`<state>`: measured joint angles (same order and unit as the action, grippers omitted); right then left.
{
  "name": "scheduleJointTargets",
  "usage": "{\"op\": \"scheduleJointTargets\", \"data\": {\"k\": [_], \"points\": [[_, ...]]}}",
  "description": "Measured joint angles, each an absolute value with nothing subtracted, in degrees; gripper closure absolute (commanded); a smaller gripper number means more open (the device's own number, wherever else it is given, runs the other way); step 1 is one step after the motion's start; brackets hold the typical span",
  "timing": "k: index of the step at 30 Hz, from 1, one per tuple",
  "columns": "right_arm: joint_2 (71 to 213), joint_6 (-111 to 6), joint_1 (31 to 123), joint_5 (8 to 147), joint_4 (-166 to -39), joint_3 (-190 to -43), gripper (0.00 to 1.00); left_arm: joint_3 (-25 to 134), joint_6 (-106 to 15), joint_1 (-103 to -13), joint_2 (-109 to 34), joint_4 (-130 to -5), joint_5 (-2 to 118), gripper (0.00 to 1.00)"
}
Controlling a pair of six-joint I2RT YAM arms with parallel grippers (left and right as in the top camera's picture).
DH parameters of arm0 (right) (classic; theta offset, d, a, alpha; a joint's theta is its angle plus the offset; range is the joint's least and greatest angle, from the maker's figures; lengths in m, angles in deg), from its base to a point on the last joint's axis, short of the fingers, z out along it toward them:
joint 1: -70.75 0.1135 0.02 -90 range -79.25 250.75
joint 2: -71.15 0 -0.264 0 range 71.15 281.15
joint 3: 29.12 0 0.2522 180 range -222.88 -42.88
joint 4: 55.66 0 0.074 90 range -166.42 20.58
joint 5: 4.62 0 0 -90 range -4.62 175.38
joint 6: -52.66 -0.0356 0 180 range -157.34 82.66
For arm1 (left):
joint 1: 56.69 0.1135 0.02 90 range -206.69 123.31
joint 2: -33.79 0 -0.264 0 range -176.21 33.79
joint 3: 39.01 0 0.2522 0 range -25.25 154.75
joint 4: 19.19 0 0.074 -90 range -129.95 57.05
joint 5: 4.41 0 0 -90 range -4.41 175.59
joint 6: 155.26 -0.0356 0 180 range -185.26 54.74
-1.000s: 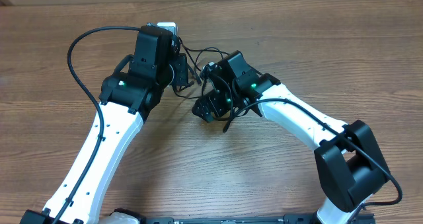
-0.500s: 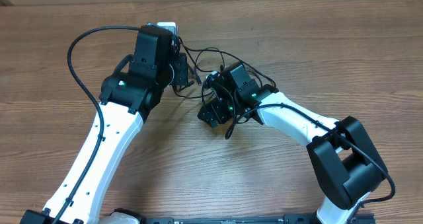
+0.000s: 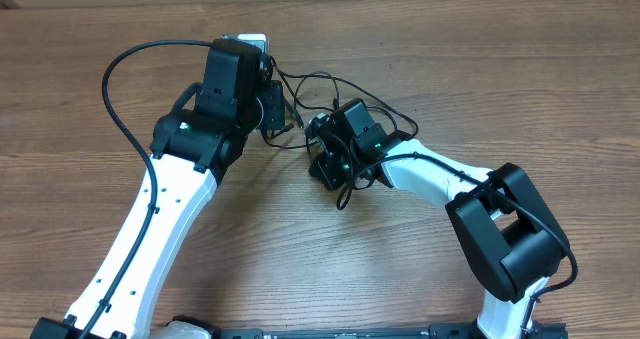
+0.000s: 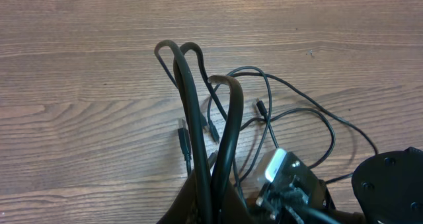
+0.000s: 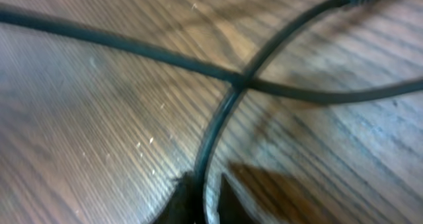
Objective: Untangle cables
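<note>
The thin black cables (image 4: 192, 118) sit tangled in the upper middle of the brown wooden tabletop (image 3: 500, 69). Your left claw (image 4: 210, 203) pinches some loops, your right claw (image 5: 201, 194) pinches one strand. Pull hard and the knot may tighten.

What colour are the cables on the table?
Black. The cables show best in the left wrist view, against the brown wooden table.
</note>
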<state>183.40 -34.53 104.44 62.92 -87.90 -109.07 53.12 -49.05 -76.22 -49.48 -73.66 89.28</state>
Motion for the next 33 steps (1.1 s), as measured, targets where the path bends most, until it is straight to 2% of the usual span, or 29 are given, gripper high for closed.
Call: {"op": "scheduleJointTargets", "data": {"k": [9, 17, 24, 25, 26, 27, 28, 30, 31, 33], "points": [[182.04, -34.57, 102.28, 58.51, -96.27, -109.31, 0.96, 53.12, -49.05, -76.22, -49.48, -73.81, 90.2, 0.96], [166.39, -34.57, 92.03, 49.2, -99.42, -112.39, 0.96, 53.12, -49.05, -76.22, -49.48, -74.53, 90.98, 0.95], [159.57, -34.53, 84.75, 54.6, -103.33, -114.01, 0.96, 53.12, -49.05, -76.22, -49.48, -74.97, 91.0, 0.96], [159.9, -34.57, 84.36, 56.52, -104.64, -114.01, 0.9, 53.12, -49.05, -76.22, -49.48, -74.97, 91.0, 0.96], [160.23, -34.75, 84.03, 58.49, -106.06, -113.92, 0.76, 53.12, -49.05, -76.22, -49.48, -74.95, 91.03, 0.96], [160.51, -34.99, 83.79, 60.63, -107.28, -113.84, 0.55, 53.12, -49.05, -76.22, -49.48, -74.95, 91.03, 0.96], [160.71, -34.81, 83.53, 62.79, -108.44, -113.73, 0.47, 53.12, -49.05, -76.22, -49.48, -74.95, 91.03, 0.96], [160.82, -34.62, 83.39, 66.03, -109.97, -113.62, 0.2, 53.12, -49.05, -76.22, -49.48, -74.97, 91.03, 0.96], [160.82, -34.68, 83.18, 67.71, -110.58, -113.62, 0.12, 53.12, -49.05, -76.22, -49.48, -74.97, 91.03, 0.96], [160.82, -34.42, 83.15, 69.39, -111.04, -113.62, 0.05, 53.12, -49.05, -76.22, -49.48, -74.97, 91.03, 0.96]]}}
